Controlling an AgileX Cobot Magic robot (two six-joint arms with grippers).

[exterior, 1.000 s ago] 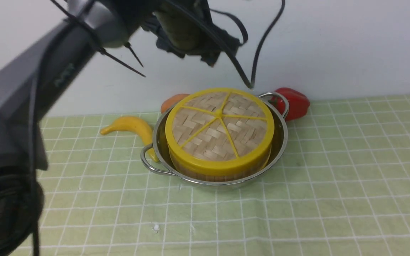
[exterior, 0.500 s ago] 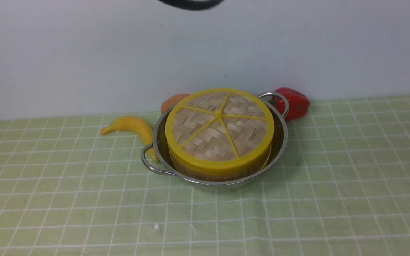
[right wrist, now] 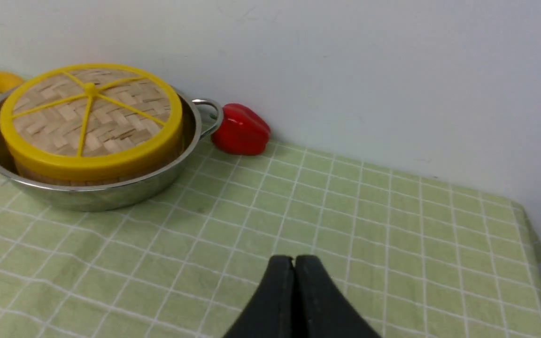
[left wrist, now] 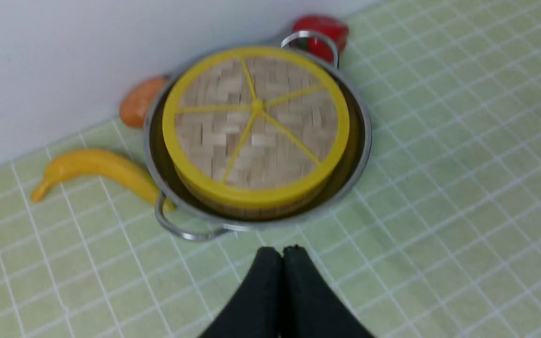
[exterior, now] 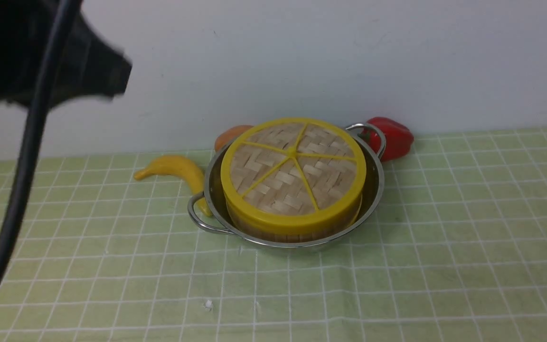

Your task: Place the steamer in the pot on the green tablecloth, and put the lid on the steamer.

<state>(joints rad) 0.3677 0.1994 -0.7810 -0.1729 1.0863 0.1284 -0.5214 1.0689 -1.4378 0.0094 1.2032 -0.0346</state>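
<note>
The shiny steel pot (exterior: 373,190) (left wrist: 362,141) (right wrist: 111,195) stands on the green tablecloth (exterior: 444,261) near the back wall. Inside it sits the steamer (exterior: 273,233) (left wrist: 247,212) (right wrist: 50,179), only its lower wall showing. The woven lid (exterior: 292,168) (left wrist: 251,122) (right wrist: 87,112) with its yellow rim and spokes lies flat on top of the steamer. My left gripper (left wrist: 282,249) is shut and empty, pulled back from the pot over the cloth. My right gripper (right wrist: 294,257) is shut and empty, off to the pot's right. A dark part of the left arm (exterior: 41,57) fills the front view's upper left corner.
A yellow banana (exterior: 174,168) lies against the pot's left side. An orange fruit (exterior: 228,135) sits behind the pot and a red pepper (exterior: 394,135) behind its right handle. A white wall runs along the back. The cloth's right edge (right wrist: 529,234) shows in the right wrist view.
The left arm rose from above the pot, left the front view, then reappeared in the upper left corner with its cable. Pot, steamer and lid have not moved.
</note>
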